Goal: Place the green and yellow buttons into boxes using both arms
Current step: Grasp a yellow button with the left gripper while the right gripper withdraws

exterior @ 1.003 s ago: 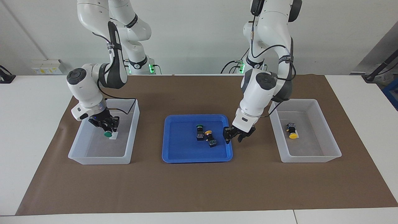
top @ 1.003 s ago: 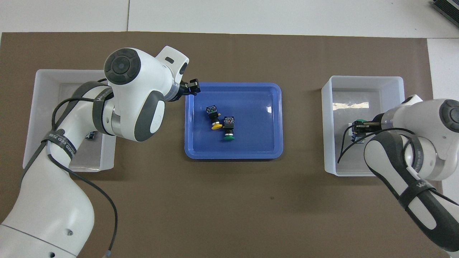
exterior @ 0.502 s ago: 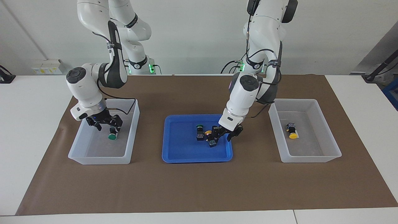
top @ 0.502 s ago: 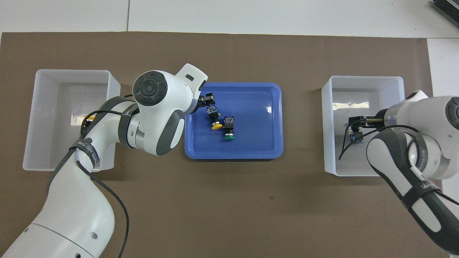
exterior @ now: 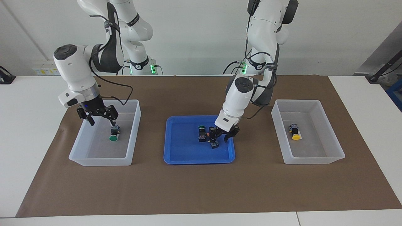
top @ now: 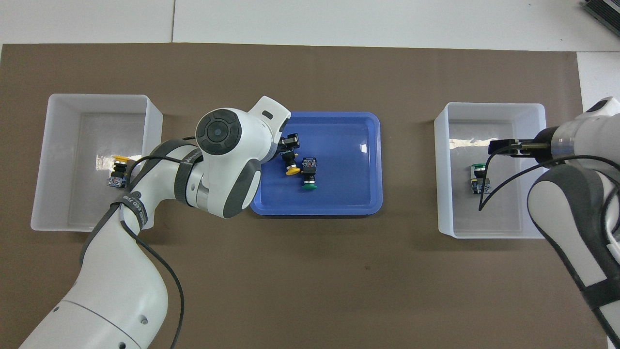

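A yellow button (exterior: 214, 144) and a green button (exterior: 201, 132) lie side by side in the blue tray (exterior: 182, 157). My left gripper (exterior: 222, 135) is coming down over the tray, open, its fingers still above that yellow button's black body (top: 289, 160). The tray's green button (top: 308, 177) is untouched. My right gripper (exterior: 102, 122) is open and empty, raised over the box (exterior: 94, 158) at the right arm's end, where a green button (exterior: 114, 133) lies. The other box (exterior: 314, 158) holds a yellow button (exterior: 294, 131).
The blue tray (top: 348, 203) sits mid-table between the two boxes (top: 97, 99) (top: 489, 109) on a brown mat. Bare mat stretches from the tray and boxes to the table edge farthest from the robots.
My right gripper let go of the green button in its box and rose. My left gripper moved from the tray's edge to the yellow button and is coming down towards it.
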### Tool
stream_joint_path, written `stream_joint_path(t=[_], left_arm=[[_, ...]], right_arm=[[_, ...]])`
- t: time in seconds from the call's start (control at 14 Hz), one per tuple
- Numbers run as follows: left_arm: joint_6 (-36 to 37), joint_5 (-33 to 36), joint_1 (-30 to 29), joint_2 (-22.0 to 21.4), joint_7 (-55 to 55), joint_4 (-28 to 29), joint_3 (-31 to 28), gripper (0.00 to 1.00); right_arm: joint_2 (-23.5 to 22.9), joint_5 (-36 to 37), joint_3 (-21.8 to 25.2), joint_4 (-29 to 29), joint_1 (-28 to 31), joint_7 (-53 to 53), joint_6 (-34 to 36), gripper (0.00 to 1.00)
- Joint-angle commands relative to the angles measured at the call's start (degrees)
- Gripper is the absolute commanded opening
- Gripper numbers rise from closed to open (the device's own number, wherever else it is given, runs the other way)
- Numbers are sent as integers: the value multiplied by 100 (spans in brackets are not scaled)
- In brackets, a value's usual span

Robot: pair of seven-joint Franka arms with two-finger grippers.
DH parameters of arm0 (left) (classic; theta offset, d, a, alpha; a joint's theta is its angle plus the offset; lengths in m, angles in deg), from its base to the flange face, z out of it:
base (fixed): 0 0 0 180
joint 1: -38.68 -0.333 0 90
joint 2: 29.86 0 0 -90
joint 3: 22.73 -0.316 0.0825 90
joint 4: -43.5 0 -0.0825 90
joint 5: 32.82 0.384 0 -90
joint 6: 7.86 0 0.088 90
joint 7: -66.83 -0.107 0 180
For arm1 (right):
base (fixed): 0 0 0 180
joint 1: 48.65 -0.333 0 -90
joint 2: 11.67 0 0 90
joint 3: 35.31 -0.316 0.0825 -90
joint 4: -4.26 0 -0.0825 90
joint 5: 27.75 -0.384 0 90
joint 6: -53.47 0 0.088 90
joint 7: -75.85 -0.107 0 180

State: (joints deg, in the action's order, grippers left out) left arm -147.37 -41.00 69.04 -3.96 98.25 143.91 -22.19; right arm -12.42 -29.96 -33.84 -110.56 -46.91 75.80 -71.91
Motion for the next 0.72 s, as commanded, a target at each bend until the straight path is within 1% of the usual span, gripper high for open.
stream_joint_path(t=[0.0, 0.14, 0.29, 0.57, 0.64], left_arm=[[-251, -61, 181, 12, 75, 171, -98, 65], [-426, -61, 190, 12, 75, 303, -98, 65], [-594, -61, 260, 12, 75, 443, -107, 65], [-699, -61, 269, 12, 84, 540, -98, 65], [-848, -61, 278, 3, 84, 610, -98, 65]], right_arm=[[14, -131, -24, 607, -24, -109, 767, 100], [75, -131, -33, 802, -24, -109, 1058, 100], [119, -139, -33, 802, -24, -100, 1077, 100], [155, -139, -121, 820, -24, -135, 1165, 100], [155, -131, -139, 820, -24, -135, 1191, 100]])
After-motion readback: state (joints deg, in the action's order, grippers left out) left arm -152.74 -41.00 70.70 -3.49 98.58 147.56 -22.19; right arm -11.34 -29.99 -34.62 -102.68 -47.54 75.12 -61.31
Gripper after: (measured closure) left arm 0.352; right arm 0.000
